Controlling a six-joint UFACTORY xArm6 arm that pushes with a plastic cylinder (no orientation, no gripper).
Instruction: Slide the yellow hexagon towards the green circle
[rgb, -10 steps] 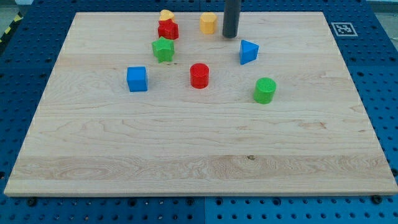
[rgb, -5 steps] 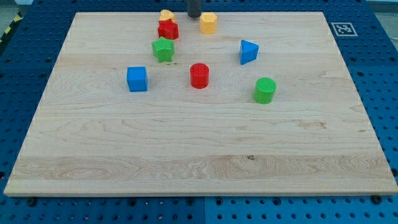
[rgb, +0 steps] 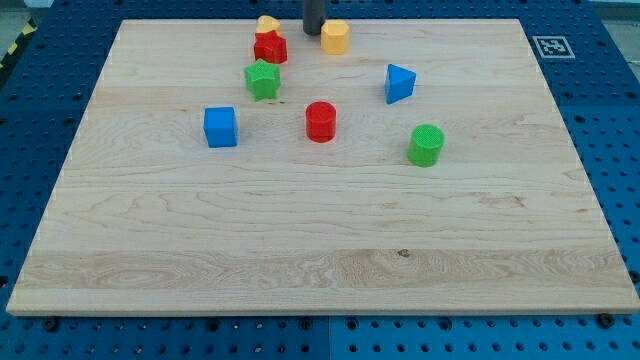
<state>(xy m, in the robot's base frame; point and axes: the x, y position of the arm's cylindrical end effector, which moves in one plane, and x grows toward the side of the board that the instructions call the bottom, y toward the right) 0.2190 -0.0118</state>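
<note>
- Wooden board (rgb: 320, 250) took up most of the camera view, sitting on a blue pegboard table (rgb: 620, 120).
- No gripper on this rig, so nothing to call apart or together; it was just the dark rod coming down from the view's top edge, with my tip (rgb: 313, 32) near the board's far edge.
- My tip sat just to the view's left of the yellow hexagon (rgb: 335, 37), pretty much touching it, though I couldn't tell for sure.
- Green circle (rgb: 426, 145) was well apart from the hexagon, down and toward the view's right.
- Blue triangle-ish block (rgb: 400, 83) sat roughly between those two.
- Red cylinder (rgb: 321, 121) was near the middle, blue cube (rgb: 220, 127) to its left.
- Green star (rgb: 262, 79) sat below a red block (rgb: 270, 47), which touched a small yellow block (rgb: 266, 23) behind it.
</note>
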